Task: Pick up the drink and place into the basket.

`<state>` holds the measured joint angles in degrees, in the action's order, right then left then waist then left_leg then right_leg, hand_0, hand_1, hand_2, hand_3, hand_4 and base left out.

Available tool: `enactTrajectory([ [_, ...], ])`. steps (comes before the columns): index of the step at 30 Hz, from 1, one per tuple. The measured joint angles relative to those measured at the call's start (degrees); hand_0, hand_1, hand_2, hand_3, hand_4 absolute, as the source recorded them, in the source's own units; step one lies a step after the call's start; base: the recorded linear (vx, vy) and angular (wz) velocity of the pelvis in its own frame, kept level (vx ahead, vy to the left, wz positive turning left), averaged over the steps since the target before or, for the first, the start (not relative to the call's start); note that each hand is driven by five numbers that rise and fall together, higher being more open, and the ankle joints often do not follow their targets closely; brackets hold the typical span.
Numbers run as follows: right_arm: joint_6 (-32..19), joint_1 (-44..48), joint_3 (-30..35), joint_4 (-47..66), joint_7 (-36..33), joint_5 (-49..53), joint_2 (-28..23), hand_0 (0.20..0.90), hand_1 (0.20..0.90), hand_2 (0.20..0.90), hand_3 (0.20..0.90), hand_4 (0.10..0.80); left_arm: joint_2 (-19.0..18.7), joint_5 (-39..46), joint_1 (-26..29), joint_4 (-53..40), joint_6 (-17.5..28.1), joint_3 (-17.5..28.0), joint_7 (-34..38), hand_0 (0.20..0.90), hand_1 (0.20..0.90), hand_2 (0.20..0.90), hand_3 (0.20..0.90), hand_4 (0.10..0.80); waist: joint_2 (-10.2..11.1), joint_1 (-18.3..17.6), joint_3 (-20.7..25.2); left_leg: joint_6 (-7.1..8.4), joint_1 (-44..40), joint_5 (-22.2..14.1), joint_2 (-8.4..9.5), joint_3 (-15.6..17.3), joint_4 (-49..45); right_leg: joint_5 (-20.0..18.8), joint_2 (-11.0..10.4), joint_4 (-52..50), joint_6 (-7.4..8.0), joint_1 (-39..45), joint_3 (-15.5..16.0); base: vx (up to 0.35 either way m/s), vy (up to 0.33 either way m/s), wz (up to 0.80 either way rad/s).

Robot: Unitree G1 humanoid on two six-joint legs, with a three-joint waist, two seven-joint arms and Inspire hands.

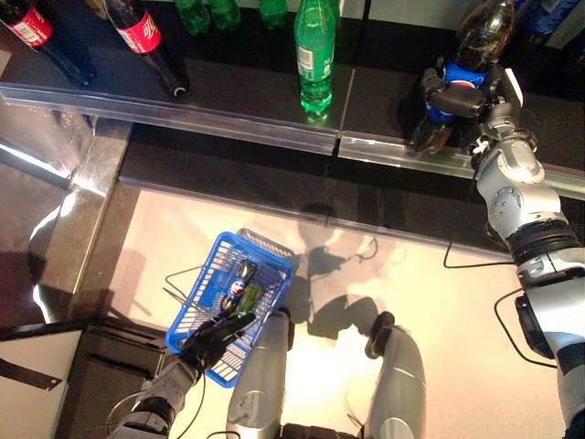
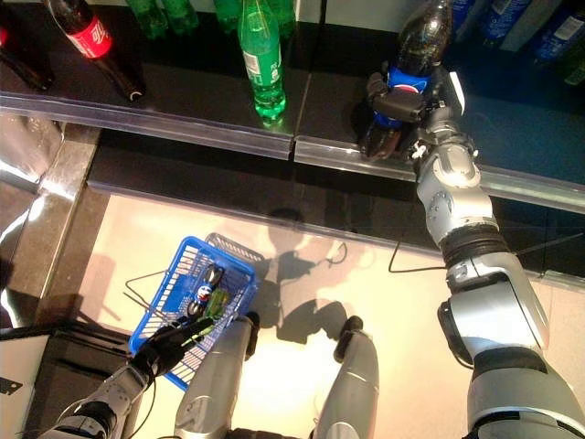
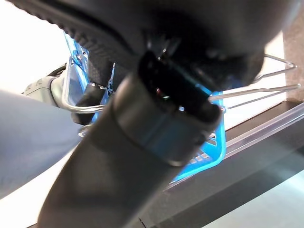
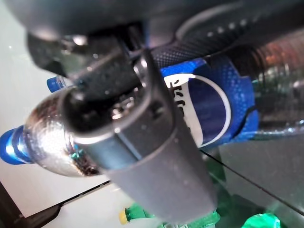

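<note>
A dark cola bottle with a blue label stands on the black shelf at the right. My right hand is shut round its lower half, and the right wrist view shows the thumb across the label. The blue basket with wire handles hangs low at the left. My left hand has its fingers curled round the wire handles, as the left wrist view shows. Inside lie a small dark bottle and a green one.
A green bottle stands mid-shelf. Two red-labelled cola bottles stand at the left, and more green bottles are at the back. A clear rail edges the shelf front. Blue bottles stand at the far right.
</note>
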<state>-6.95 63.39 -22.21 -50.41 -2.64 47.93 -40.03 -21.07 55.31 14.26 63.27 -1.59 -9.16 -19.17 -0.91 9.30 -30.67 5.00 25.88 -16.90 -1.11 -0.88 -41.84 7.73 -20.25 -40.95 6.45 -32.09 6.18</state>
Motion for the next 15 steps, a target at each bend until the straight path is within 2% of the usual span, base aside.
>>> enactTrajectory([
  [8,0.0,-0.1,0.0,-0.9,0.1,0.0,0.1,0.3,0.3,0.3,0.2,0.1,0.1,0.0,0.0,0.2,0.0,-0.5,0.0,0.3,0.3,0.3,0.2,0.1,0.0,-0.2,0.0,-0.02,-2.4,1.6,0.04,0.0,4.1,-1.1,0.2,3.3,0.15,2.3,0.8,0.001,-0.005,0.0],
  [12,0.1,-1.3,0.0,-1.4,0.6,-0.1,0.1,0.3,0.3,0.3,0.2,0.1,0.4,-1.2,0.1,0.8,-0.1,-0.8,0.0,0.3,0.3,0.3,0.2,0.1,0.0,-0.3,0.0,-0.04,-7.6,5.4,-0.1,-0.1,12.5,-3.7,0.6,10.3,0.3,8.1,2.9,0.028,-0.067,0.08],
  [13,0.1,-1.3,0.0,-1.4,0.6,-0.1,0.1,0.3,0.3,0.3,0.2,0.1,0.4,-1.2,0.1,0.8,-0.1,-0.8,0.0,0.3,0.3,0.3,0.2,0.1,0.0,-0.3,0.0,-0.04,-7.6,5.4,-0.1,-0.1,12.5,-3.7,0.6,10.3,0.3,8.1,2.9,0.052,-0.068,0.15],
  [15,0.1,-2.2,0.7,-1.4,1.4,-0.1,0.0,0.3,0.3,0.3,0.2,0.1,0.4,-1.4,-0.2,0.8,-0.4,-0.7,-0.1,0.3,0.3,0.3,0.2,0.1,0.1,-0.3,0.2,0.13,-12.4,8.2,-0.47,-0.7,19.2,-5.2,1.8,16.1,0.84,13.3,3.3,0.112,-0.136,0.19],
])
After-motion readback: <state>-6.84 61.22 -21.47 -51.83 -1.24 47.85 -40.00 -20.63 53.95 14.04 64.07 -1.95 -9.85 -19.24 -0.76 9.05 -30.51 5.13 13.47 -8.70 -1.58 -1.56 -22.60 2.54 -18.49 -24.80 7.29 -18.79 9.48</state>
